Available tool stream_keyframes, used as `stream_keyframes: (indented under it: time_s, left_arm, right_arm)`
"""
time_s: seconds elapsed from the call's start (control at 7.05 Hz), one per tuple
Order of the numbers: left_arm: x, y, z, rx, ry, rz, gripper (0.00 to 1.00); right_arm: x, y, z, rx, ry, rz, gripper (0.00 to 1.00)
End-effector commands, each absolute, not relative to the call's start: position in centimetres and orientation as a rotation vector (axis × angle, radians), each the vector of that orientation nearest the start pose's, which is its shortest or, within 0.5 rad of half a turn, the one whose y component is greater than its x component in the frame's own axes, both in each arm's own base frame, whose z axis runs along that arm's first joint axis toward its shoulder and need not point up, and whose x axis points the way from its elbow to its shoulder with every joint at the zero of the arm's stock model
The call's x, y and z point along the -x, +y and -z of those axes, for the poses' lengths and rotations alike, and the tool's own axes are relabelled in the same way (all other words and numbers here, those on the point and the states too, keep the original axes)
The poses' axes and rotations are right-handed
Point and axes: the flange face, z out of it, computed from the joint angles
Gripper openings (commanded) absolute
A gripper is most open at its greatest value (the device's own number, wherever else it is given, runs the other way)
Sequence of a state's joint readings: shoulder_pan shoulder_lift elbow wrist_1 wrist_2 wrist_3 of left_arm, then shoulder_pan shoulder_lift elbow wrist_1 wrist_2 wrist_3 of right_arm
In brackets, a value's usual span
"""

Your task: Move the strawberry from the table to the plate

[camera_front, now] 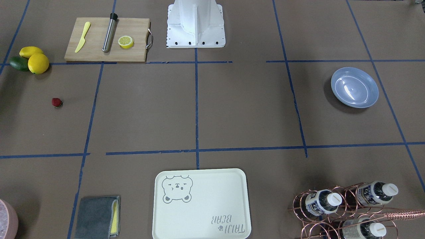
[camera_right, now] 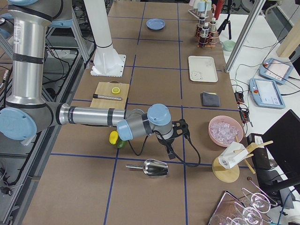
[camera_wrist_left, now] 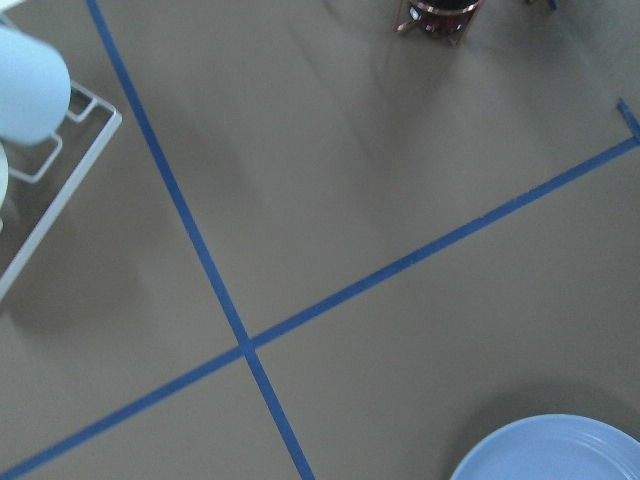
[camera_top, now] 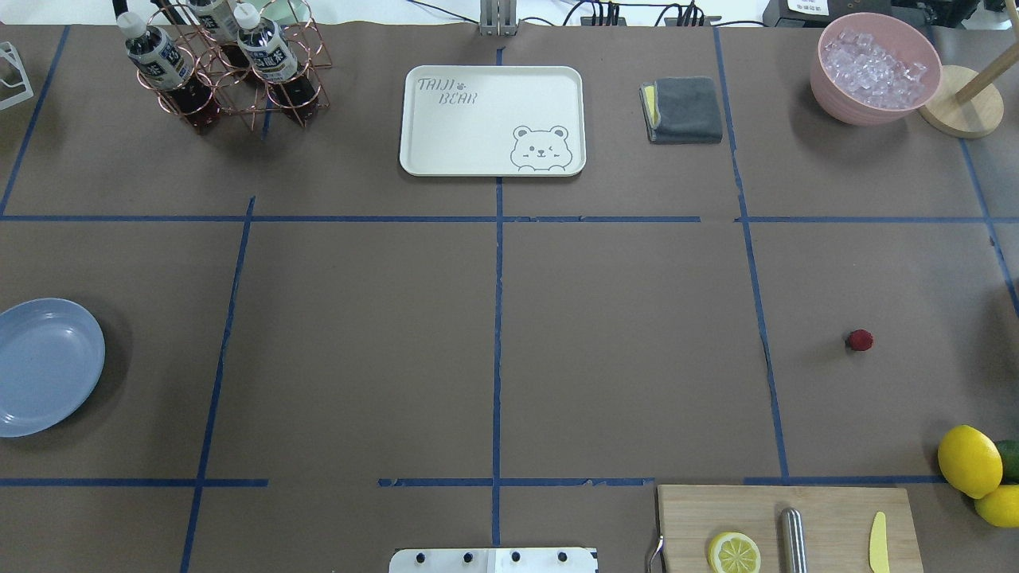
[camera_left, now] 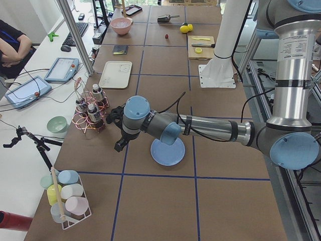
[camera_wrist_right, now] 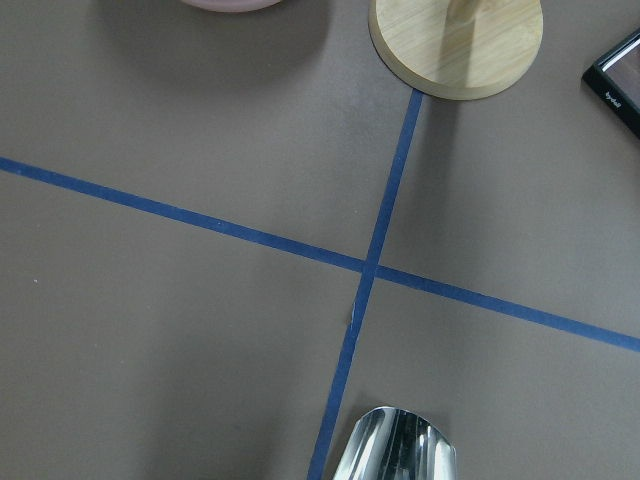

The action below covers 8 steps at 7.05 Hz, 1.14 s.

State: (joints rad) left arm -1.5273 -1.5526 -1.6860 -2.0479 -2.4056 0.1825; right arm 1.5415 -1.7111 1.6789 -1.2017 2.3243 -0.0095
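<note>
Red strawberry (camera_front: 57, 102), pale-blue plate (camera_front: 354, 87), brown blue-gridded table (camera_front: 245, 109).

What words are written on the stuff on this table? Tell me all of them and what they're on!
"TAIJI BEAR", with a little paw print: on the cream tray, near the bear drawing.
Bottle labels in the copper rack: too small to read.
Sticker on the left arm: too small to read.

cream tray (camera_top: 478, 135), far centre of the table (camera_top: 358, 334): "taiji bear" in grey, paw mark between the words. bottle labels (camera_top: 269, 49): print too small to read.
</note>
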Motion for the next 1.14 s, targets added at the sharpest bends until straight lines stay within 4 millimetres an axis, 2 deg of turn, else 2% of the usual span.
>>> stream_keyframes:
  time_s: [0.0,0.14,0.28,0.43,0.71,0.85,0.99]
  left_arm:
    - [3.5,-50.2,-55.1,-0.688,0.794,-0.496,1.00]
    - [2.4,-50.0,-55.2,-0.739,0.792,-0.542,1.00]
    - [-1.3,-49.4,-58.3,-0.655,0.861,-0.562,1.00]
    - [-5.5,-48.9,-60.8,-0.545,0.900,-0.508,1.00]
    - [-7.9,-46.2,-64.9,-0.535,0.805,-0.387,0.98]
    - [-9.0,-43.4,-66.4,-0.506,0.851,-0.308,0.85]
    - [-9.3,-41.2,-68.0,-0.471,0.889,-0.242,0.65]
  right_arm:
    - [-5.1,-45.1,-63.9,-0.295,-0.771,0.160,1.00]
    - [-5.0,-45.1,-63.4,-0.303,-0.777,0.161,1.00]
    - [-5.0,-45.0,-63.4,-0.303,-0.778,0.159,1.00]
    - [-5.0,-44.9,-63.8,-0.294,-0.777,0.155,1.00]
    - [-5.0,-44.4,-64.7,-0.278,-0.779,0.149,1.00]
    - [-5.0,-44.4,-64.7,-0.277,-0.779,0.148,1.00]
    - [-5.0,-44.3,-64.8,-0.275,-0.779,0.148,1.00]
